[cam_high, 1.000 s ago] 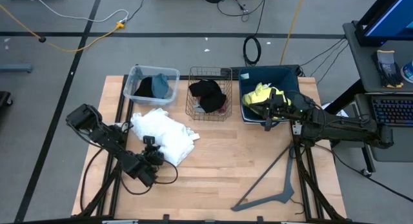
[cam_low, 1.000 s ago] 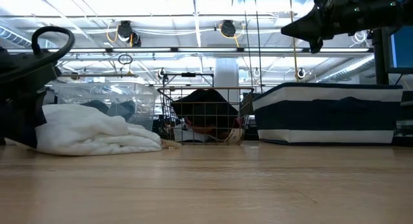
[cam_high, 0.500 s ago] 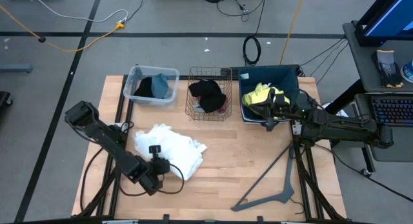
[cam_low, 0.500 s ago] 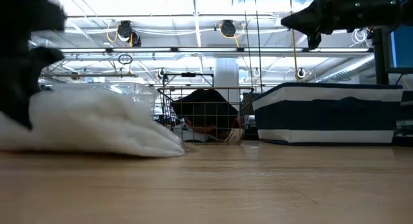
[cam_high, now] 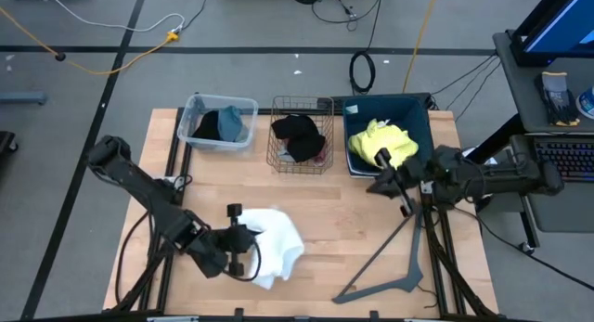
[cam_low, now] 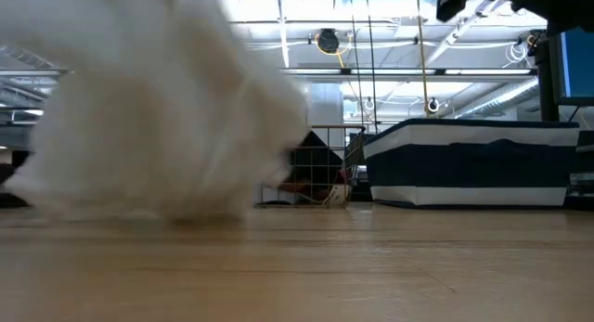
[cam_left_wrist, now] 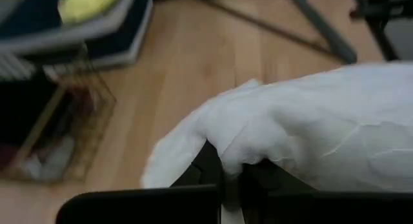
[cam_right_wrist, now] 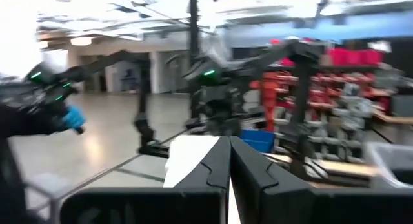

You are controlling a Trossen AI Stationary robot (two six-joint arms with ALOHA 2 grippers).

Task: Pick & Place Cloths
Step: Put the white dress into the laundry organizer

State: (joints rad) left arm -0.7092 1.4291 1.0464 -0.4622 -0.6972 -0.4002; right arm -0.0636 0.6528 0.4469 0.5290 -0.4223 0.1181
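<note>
- Fabric is the whole story with the white cloth (cam_high: 275, 246): it looks soft, light and limp, so I judge it will sag and trail from any hold rather than keep a shape.
- Taking hold at a bunched fold near the middle seems safer than at a loose edge, since an edge would let most of it drag on the table (cam_high: 343, 238).
- White cloth sits in the lower middle of the high view, on bare wood well apart from the bins along the top edge.
- Left gripper (cam_left_wrist: 226, 175) is raised at the cloth's left side, fingers pinching a fold of it; the arm reaches in from the frame's left.
- Yellow cloth (cam_high: 382, 141) lies in the dark blue bin (cam_high: 417, 116) at upper right; dark cloths (cam_high: 299, 135) fill the wire basket (cam_high: 278, 160).
- Right gripper (cam_right_wrist: 229, 161) hovers just below that bin in the high view, fingers pressed together on nothing.
</note>
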